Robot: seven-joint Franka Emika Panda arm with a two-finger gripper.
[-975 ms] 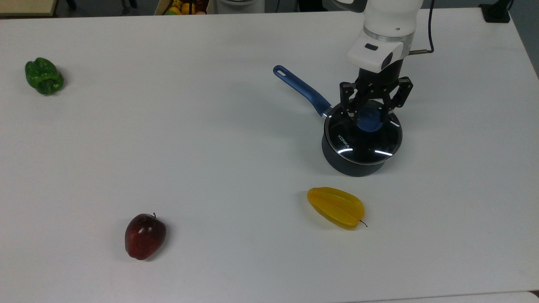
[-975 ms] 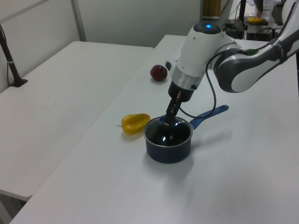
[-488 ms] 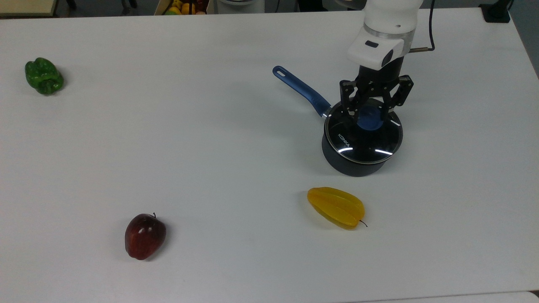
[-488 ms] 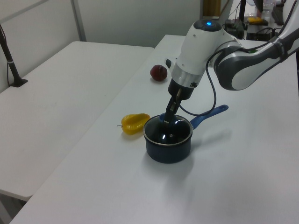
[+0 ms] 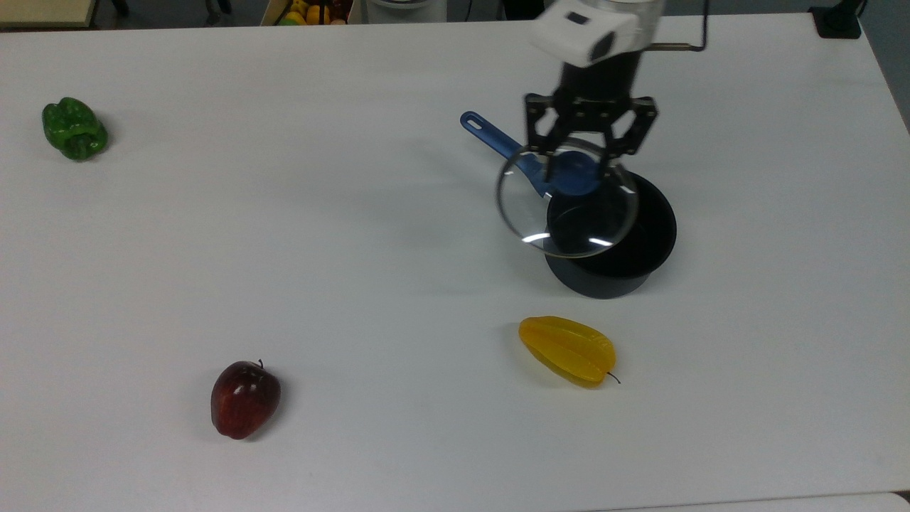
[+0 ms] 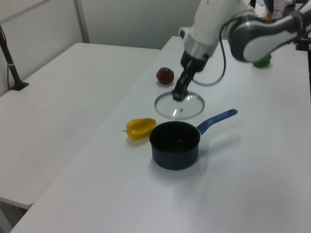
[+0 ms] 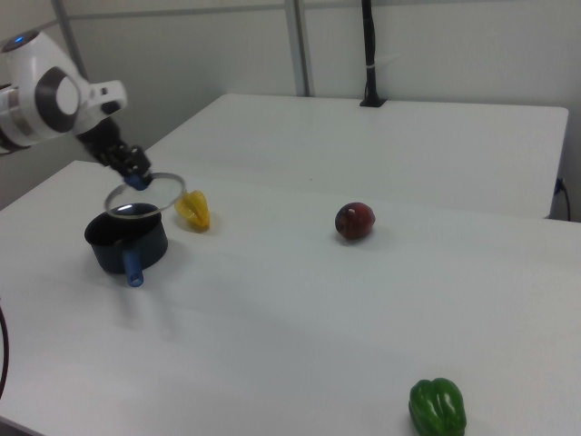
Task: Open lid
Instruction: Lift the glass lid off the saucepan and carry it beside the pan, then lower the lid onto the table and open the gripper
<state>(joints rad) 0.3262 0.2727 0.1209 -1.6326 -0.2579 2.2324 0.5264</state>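
My gripper (image 5: 577, 165) is clamped on the lid's (image 5: 566, 206) knob, lid hanging clear above the pot (image 5: 611, 249); setting it down remains.

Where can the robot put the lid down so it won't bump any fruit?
The gripper holds the lid over the pot. Widest bare table: between pepper, apple and pot. Crowded: between pot and starfruit.

arm (image 5: 604, 21): cut off by top view's upper edge | lid (image 5: 566, 206): lettering unreadable
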